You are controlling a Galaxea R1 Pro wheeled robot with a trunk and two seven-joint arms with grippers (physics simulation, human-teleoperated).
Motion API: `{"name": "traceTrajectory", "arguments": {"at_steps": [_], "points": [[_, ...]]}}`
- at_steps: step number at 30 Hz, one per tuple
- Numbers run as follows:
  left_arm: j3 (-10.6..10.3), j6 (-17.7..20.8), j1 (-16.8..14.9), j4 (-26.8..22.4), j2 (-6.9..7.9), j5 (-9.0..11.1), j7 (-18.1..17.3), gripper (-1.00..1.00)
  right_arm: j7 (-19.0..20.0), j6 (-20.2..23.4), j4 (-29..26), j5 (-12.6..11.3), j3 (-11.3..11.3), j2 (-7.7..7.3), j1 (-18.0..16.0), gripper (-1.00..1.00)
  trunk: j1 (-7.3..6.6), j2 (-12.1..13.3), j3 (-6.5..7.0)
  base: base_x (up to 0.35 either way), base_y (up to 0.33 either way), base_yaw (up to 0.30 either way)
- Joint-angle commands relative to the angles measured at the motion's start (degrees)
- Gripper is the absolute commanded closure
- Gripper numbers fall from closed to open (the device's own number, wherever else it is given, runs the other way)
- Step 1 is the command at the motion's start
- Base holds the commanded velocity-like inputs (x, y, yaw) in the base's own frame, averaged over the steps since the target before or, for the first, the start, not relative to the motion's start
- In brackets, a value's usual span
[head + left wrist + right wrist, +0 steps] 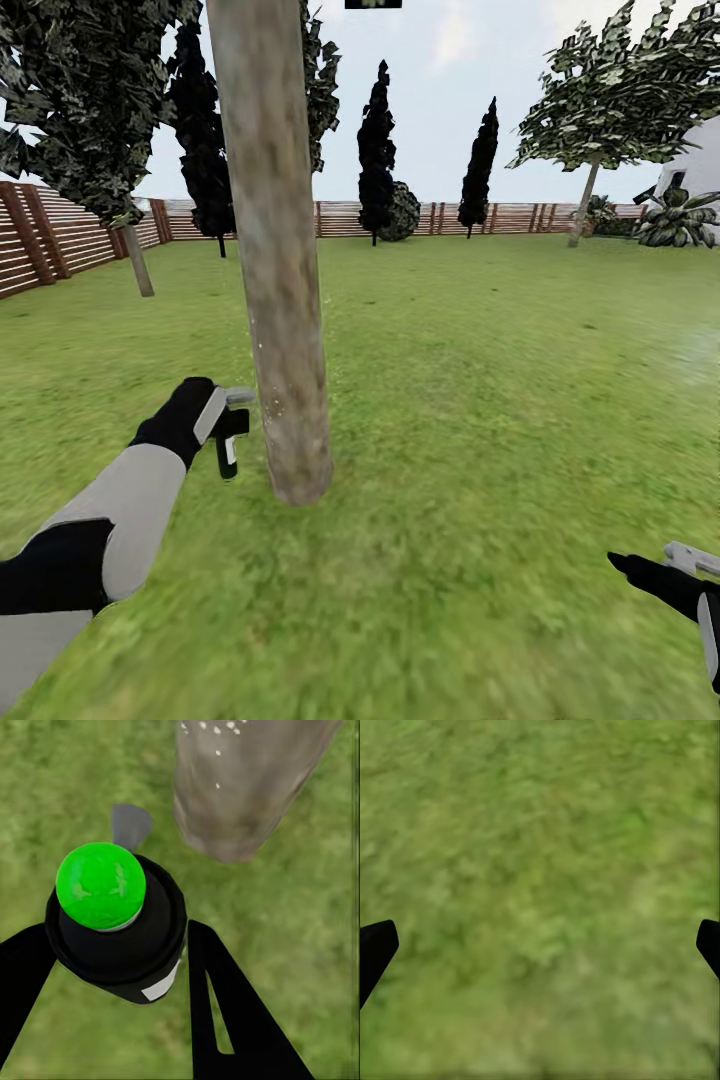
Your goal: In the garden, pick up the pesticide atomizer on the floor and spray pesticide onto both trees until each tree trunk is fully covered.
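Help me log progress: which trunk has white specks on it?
The thick near tree trunk beside the left tool, which holds the pesticide atomizer. The thinner trunks by the fence look bare.

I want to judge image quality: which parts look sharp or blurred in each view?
Head view: tree trunk and left pincer fairly sharp, near grass smeared. Left wrist view: atomizer crisp, grass soft. Right wrist view: grass blurred throughout.

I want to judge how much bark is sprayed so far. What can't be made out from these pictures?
- Thick grey-brown tree trunk: far side faces away in the head view; top cut off by the edge.
- Fine white pesticide specks: few, tiny; left wrist view crops the trunk.
- Small black atomizer in the left gripper: nozzle hidden behind its green cap.
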Motion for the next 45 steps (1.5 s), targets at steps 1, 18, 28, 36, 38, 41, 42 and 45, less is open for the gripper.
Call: {"name": "traceTrajectory", "arguments": {"at_steps": [1, 18, 28, 36, 38, 41, 42, 45], "points": [[0.1, 0.9, -1.2, -0.1, -0.31, 0.3, 0.6, 1.0, 0.5, 0.2, -0.1, 0.6, -0.2, 0.02, -0.1, -1.0, -0.01, 0.0, -0.06, 0.0, 0.0, -0.009], [0.2, 3.9, -17.8, 0.5, -4.31, 0.4, 0.9, 1.0, 0.6, 0.2, -0.1, 0.6, -0.2, -0.03, -0.1, -1.0, -0.01, 0.0, -0.06, 0.0, 0.0, 0.0], [0.4, 4.0, -21.8, 4.7, -4.29, 0.3, 1.0, 1.0, 0.5, 0.2, -0.1, 0.6, -0.2, -0.06, -0.1, -1.0, -0.01, 0.0, -0.06, 0.0, 0.0, 0.0], [0.2, 3.5, -21.3, 16.7, -1.66, 0.2, 0.8, 1.0, 0.6, 0.2, -0.1, 0.6, -0.2, -0.01, -0.1, -1.0, -0.01, 0.0, -0.06, 0.0, 0.0, 0.0], [0.2, 2.6, -21.2, 20.8, -0.64, 0.2, 0.6, 1.0, 0.6, 0.2, -0.1, 0.6, -0.2, 0.02, -0.1, -1.0, -0.01, 0.0, -0.06, 0.0, 0.0, 0.0], [0.2, -1.6, -19.1, 24.7, -0.2, 0.2, 0.6, 1.0, 0.6, 0.2, -0.1, 0.6, -0.2, 0.0, -0.1, -1.0, -0.01, 0.0, -0.06, 0.0, 0.0, 0.0], [0.2, -2.4, -17.7, 25.0, -0.17, 0.1, 0.6, 1.0, 0.6, 0.2, -0.1, 0.6, -0.2, 0.02, -0.1, -1.0, -0.01, 0.0, -0.06, 0.0, 0.0, 0.0], [0.2, -7.5, -14.3, 25.3, -0.15, 0.2, 0.6, 1.0, 0.7, 0.2, -0.1, 0.6, -0.2, -0.03, -0.1, -1.0, -0.01, 0.0, -0.06, 0.0, 0.0, 0.0]]}}
